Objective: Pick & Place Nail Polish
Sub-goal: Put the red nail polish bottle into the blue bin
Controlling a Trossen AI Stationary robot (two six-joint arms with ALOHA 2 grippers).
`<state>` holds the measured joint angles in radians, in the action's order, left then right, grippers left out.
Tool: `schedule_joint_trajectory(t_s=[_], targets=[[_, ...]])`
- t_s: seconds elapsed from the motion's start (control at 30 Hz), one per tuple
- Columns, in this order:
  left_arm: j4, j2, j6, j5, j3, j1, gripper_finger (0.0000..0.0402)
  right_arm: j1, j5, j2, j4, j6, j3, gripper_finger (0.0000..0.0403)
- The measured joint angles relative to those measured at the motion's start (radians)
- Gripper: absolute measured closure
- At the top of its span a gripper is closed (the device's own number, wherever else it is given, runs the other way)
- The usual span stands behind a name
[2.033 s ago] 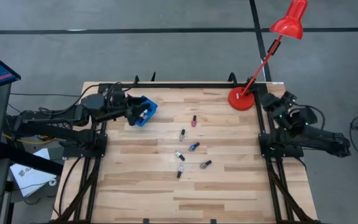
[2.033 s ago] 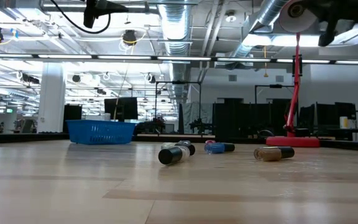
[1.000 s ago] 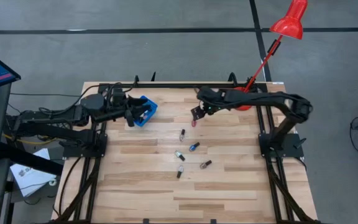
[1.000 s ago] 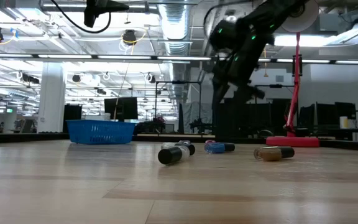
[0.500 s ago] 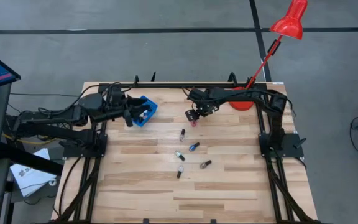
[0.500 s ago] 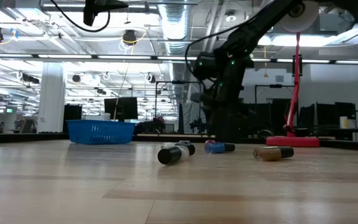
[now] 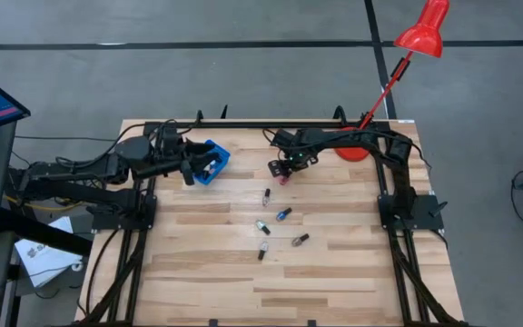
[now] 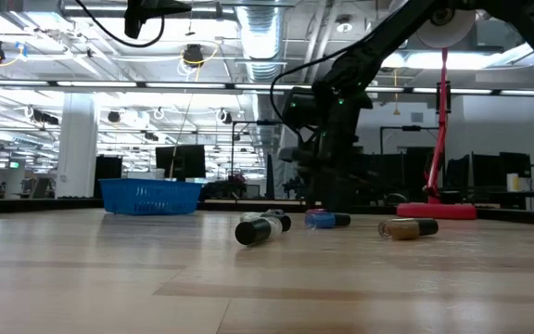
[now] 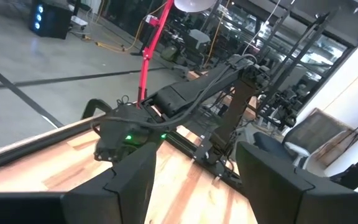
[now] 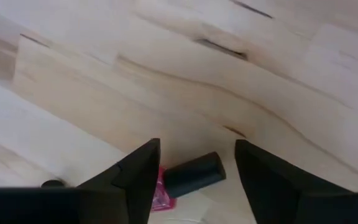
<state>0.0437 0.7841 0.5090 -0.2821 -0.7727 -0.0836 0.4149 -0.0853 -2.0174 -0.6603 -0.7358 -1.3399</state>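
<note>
Right wrist view: the right hand (image 10: 191, 163) hangs open over a pink bottle (image 10: 188, 177) lying on the bench (image 7: 334, 263), near the lamp (image 7: 354, 143). Left hand (image 7: 192, 168), open, holds nothing.

Bottles (image 7: 278, 215) mid-table (bin (image 7: 209, 163) far left)

Between my right gripper's fingers (image 10: 272, 186), the pink nail polish bottle (image 10: 161, 194) is partly hidden by the left finger, its body mostly unseen.
</note>
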Motion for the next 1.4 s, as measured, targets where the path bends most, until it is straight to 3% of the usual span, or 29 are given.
schedule_joint_trajectory(t_s=[0.23, 0.47, 0.8, 0.93, 1.4], targets=[[0.0, 0.0, -0.011, 0.0, 0.0, 0.0, 0.0183, -0.001, 0.001, 0.0, -0.022, 0.014, 0.0, 0.0257], [0.0, 0.0, -0.026, 0.0, 0.0, 0.0, 0.0183, 0.026, 0.006, 0.01, 0.005, 0.21, -0.008, 0.0258], [0.001, 0.0, -0.027, 0.003, 0.0, 0.0, 0.0183, 0.01, -0.063, 0.122, -0.176, 0.99, -0.032, 0.0191], [0.001, 0.0, -0.031, 0.005, 0.0, 0.0, 0.0183, 0.005, -0.054, 0.146, -0.174, 1.204, -0.021, 0.0175], [0.001, 0.0, -0.033, 0.008, 0.0, 0.0, 0.0183, -0.01, -0.051, 0.082, -0.133, 1.389, -0.016, 0.0183]])
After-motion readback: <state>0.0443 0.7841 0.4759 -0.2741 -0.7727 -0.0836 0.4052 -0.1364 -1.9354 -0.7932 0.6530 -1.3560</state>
